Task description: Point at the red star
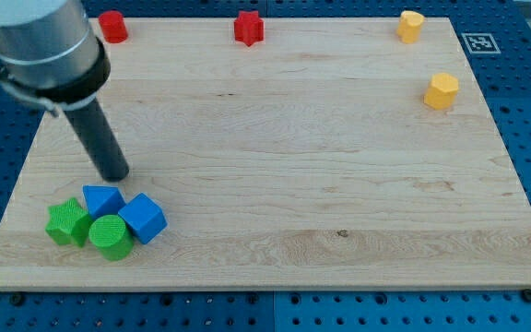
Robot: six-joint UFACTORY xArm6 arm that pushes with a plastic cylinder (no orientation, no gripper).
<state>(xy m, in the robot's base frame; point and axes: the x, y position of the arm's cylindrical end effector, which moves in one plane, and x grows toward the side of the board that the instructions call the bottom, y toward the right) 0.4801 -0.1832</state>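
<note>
A: What is cut off or hard to read in this view?

B: The arm's grey housing (pixel 40 41) runs out of the view's top left corner, so only its lower part shows. The red block (pixel 112 26) beside it, at the top edge of the wooden board (pixel 293 138), is a small cylinder. A fiducial tag (pixel 477 42) sits off the board's top right corner.

A: Where does the rod end, and does it hold anything?

B: My tip (pixel 118 175) rests on bare wood, clamping nothing; it is a plain rod. It stands just above the blue triangular block (pixel 101 199), apart from it.

A: And the red star (pixel 248 28)?

B: At the top edge, left of centre, well apart from my tip, with open board between them.

A: What else lies on the board?

B: A cluster at bottom left: a green star-like block (pixel 67 222), a green cylinder (pixel 111 238), a blue triangular block and a blue cube (pixel 143 218), touching or nearly so. Two yellow blocks, one at the top edge (pixel 410 26) and one below it (pixel 442 90), lie at upper right.
</note>
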